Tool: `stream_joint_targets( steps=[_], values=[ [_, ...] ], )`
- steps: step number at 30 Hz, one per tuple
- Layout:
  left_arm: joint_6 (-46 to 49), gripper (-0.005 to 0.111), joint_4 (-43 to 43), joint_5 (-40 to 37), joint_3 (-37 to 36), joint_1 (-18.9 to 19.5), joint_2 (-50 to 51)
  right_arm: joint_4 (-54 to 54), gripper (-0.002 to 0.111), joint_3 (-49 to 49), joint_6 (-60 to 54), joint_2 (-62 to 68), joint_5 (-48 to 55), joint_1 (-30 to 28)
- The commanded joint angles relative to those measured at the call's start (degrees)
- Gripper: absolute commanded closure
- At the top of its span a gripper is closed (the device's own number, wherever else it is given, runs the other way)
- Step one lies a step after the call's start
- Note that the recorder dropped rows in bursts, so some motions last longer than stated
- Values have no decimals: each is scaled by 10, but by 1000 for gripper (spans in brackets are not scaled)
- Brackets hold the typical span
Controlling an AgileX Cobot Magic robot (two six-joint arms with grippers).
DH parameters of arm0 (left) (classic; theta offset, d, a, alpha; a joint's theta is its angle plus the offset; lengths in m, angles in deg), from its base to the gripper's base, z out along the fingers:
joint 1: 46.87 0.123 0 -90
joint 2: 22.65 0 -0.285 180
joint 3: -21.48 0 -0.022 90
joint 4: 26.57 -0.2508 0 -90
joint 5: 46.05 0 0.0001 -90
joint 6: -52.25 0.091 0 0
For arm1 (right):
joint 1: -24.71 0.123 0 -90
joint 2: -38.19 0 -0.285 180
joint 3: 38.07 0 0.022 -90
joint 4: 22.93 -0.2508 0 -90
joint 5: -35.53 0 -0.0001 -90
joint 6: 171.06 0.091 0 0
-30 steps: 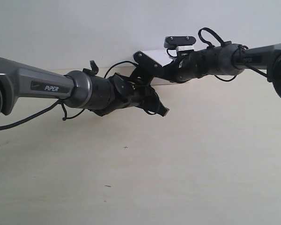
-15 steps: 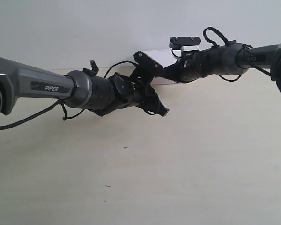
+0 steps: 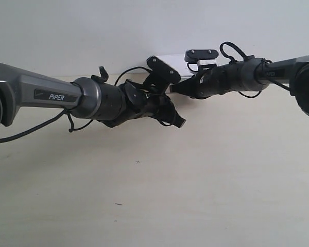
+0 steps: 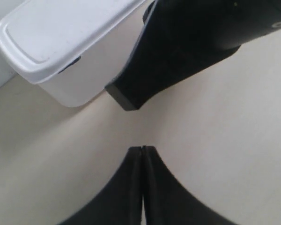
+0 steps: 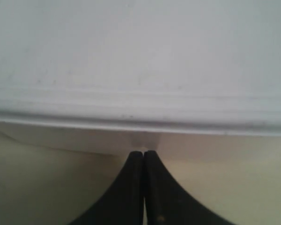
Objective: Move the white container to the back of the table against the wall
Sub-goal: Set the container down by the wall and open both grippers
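Note:
The white container (image 3: 174, 59) stands at the back of the table (image 3: 206, 180), close to the wall (image 3: 92, 31), mostly hidden by both arms. In the right wrist view its lid and side wall (image 5: 140, 70) fill the upper part of the picture. My right gripper (image 5: 144, 152) is shut, its tip low in front of the container's side, near the table. It belongs to the arm at the exterior view's right (image 3: 171, 88). My left gripper (image 4: 142, 148) is shut on nothing and hangs over bare table, apart from the container (image 4: 61, 28); it is the nearer one in the exterior view (image 3: 181, 123).
The right gripper's black finger (image 4: 178, 51) crosses the left wrist view beside the container. Cables loop off both wrists. Tiny dark marks (image 3: 138, 162) dot the pale table nearer the front.
The arm at the exterior view's right has dropped lower in front of the container, hiding more of it. The other arm has not moved.

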Motion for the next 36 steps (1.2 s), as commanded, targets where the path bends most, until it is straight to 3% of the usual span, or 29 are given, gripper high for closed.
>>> stream_joint_targets(
  steps=[1, 15, 19, 27, 36],
  values=[
    [-2, 107, 0, 9, 4, 2, 2, 5, 108, 4, -1, -5, -44, -5],
    [-4, 107, 7, -46, 1, 2, -10, 5, 108, 2, -44, -67, 154, -4],
    [-4, 107, 12, -42, -40, 2, -51, 5, 108, 0, -53, -94, 214, -4],
    [-4, 107, 2, 10, -168, 2, -191, 5, 108, -147, -57, -234, 131, 41],
    [-6, 107, -1, 54, -344, 0, -434, 5, 108, -367, -52, -500, 25, 93]
  ],
)
